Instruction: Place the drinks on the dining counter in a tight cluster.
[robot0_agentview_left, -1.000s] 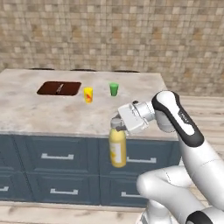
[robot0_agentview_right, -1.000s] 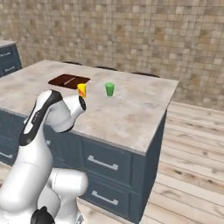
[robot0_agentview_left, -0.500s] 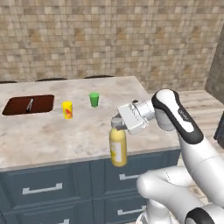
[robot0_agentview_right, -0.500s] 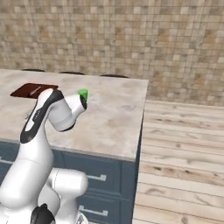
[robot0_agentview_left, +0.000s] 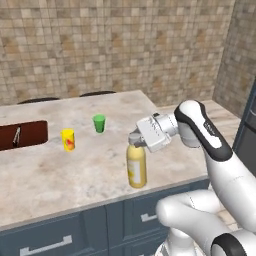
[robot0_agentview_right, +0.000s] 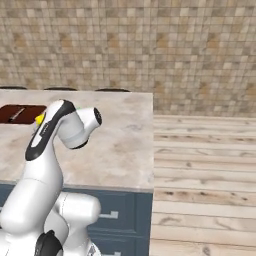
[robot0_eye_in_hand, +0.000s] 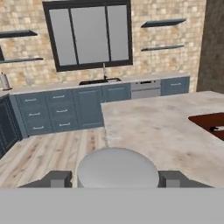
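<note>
The yellow bottle (robot0_agentview_left: 136, 167) hangs upright over the near part of the table (robot0_agentview_left: 60, 175), the claw (robot0_agentview_left: 136, 140) clenched on its grey cap (robot0_eye_in_hand: 117, 168). Held so high up, it could swing or slip, and tip over if released before its base meets the table.

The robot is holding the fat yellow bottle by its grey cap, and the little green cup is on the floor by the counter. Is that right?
Almost. The gripper does hold the stout yellow bottle by its grey cap, but the small green cup is not on the floor. It stands on the beige marble dining counter, beside the small yellow cup. The left base view shows it.
</note>
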